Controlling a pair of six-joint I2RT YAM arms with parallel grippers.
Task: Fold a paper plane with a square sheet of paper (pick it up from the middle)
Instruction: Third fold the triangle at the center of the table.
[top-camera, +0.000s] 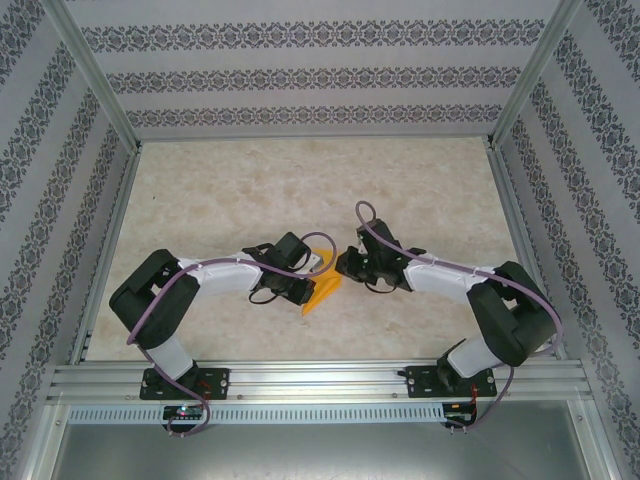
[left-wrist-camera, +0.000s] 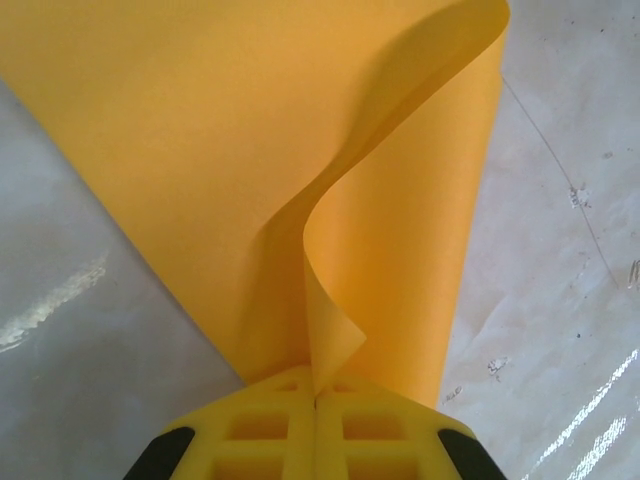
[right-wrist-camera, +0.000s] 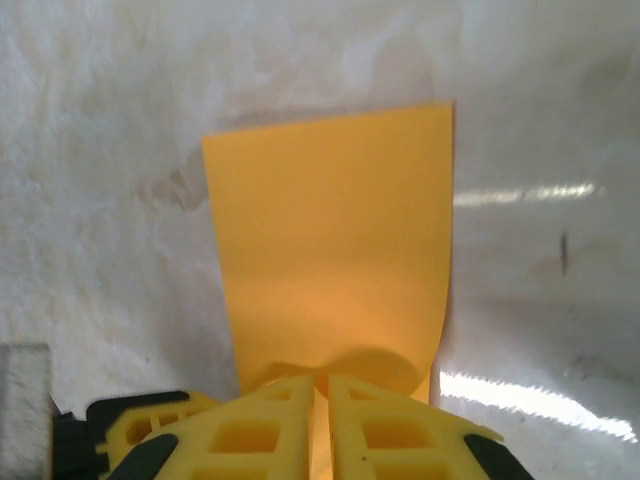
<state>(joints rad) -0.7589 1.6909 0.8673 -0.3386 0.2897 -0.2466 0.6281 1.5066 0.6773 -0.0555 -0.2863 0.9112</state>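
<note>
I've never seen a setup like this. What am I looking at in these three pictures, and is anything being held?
The overhead picture shows two robot arms, the left arm and the right arm, bolted at the near edge of a table. The other two pictures come from cameras on their wrists. Between the arms is an orange-yellow sheet of paper. The left end effector is closed on it, with the paper curling up in front of it. The right end effector is still closing on it.
</note>
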